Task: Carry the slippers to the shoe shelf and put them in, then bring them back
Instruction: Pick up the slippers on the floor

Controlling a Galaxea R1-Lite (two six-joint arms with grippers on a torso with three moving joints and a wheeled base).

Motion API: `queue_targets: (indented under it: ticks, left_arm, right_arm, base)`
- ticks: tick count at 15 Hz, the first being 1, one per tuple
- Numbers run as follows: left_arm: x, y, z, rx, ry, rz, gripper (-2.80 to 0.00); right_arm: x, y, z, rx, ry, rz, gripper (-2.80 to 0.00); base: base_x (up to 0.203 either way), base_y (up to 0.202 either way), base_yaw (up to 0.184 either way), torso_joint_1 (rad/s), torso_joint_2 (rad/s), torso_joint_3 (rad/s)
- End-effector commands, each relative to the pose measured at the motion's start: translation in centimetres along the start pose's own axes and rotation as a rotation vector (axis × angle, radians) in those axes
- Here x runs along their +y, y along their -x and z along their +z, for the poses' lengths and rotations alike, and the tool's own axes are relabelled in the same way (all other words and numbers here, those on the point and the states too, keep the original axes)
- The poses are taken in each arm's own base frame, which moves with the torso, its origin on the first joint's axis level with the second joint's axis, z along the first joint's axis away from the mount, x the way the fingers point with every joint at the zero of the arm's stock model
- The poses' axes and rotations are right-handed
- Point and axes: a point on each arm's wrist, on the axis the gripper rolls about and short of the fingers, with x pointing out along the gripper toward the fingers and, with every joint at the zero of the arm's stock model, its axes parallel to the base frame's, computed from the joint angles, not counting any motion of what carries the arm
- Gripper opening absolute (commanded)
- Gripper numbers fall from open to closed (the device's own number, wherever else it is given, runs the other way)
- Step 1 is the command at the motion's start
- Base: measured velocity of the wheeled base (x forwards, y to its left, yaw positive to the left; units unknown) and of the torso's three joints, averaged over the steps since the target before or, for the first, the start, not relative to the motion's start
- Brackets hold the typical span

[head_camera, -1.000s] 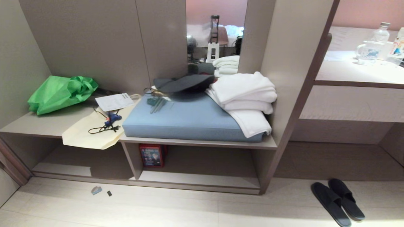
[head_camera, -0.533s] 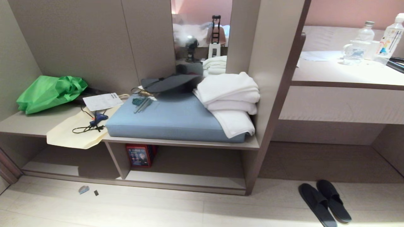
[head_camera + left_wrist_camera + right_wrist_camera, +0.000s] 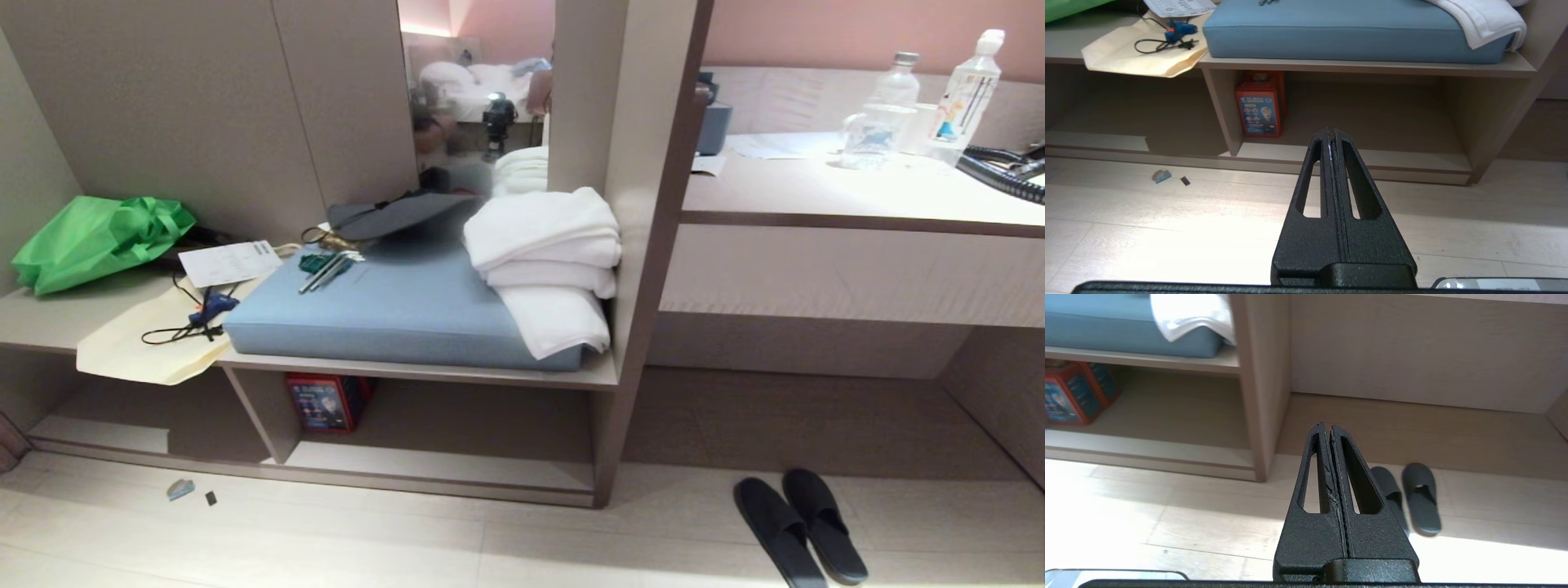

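The slippers point(image 3: 800, 527), a dark pair, lie side by side on the pale floor at the lower right of the head view, in front of the recess under the desk. In the right wrist view the slippers point(image 3: 1421, 498) sit just beyond my right gripper point(image 3: 1324, 425), which is shut and empty; one slipper is partly hidden behind a finger. The shoe shelf point(image 3: 441, 469) is the low open cubby under the bench, left of the slippers. My left gripper point(image 3: 1330, 131) is shut and empty, facing the shoe shelf point(image 3: 1400, 161). Neither arm shows in the head view.
A red box point(image 3: 326, 402) stands in the cubby beside the divider point(image 3: 255, 408). On the bench are a blue cushion point(image 3: 392, 314), folded white towels point(image 3: 547, 261) and a green bag point(image 3: 98, 237). Small scraps point(image 3: 181, 488) lie on the floor. Bottles point(image 3: 963, 94) stand on the desk at the right.
The whole head view has shifted left, so the camera has swung to the right; the slippers now sit nearer the middle. Both grippers stay shut.
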Motion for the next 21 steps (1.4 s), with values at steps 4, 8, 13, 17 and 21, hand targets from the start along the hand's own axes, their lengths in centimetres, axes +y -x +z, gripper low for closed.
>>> queue_targets:
  ticks: [4, 8, 13, 17, 21]
  left_arm:
    - [0.00, -0.01, 0.00, 0.001, 0.000, 0.000, -2.80]
    - [0.00, -0.01, 0.00, 0.001, 0.000, 0.000, -2.80]
    - [0.00, -0.01, 0.00, 0.001, 0.000, -0.001, -2.80]
    - [0.00, 0.00, 0.00, 0.000, 0.000, 0.000, -2.80]
    - [0.00, -0.01, 0.00, 0.001, -0.002, 0.002, -2.80]
  right_arm:
    - [0.00, -0.01, 0.00, 0.001, 0.000, 0.000, -2.80]
    - [0.00, -0.01, 0.00, 0.001, -0.002, 0.000, -2.80]
    - [0.00, -0.01, 0.00, 0.001, -0.002, 0.000, -2.80]
    - [0.00, -0.01, 0.00, 0.001, 0.000, 0.000, -2.80]
    - [0.00, -0.01, 0.00, 0.001, 0.000, 0.000, -2.80]
  base:
    - [0.000, -0.200, 0.000, 0.000, 0.00, 0.002]
    - [0.000, -0.196, 0.003, 0.003, 0.00, 0.003]
    - [0.000, -0.196, 0.003, 0.004, 0.00, 0.002]
    - [0.000, -0.192, 0.001, 0.001, 0.00, 0.005]
    - [0.000, -0.045, 0.000, 0.002, 0.00, -0.007]
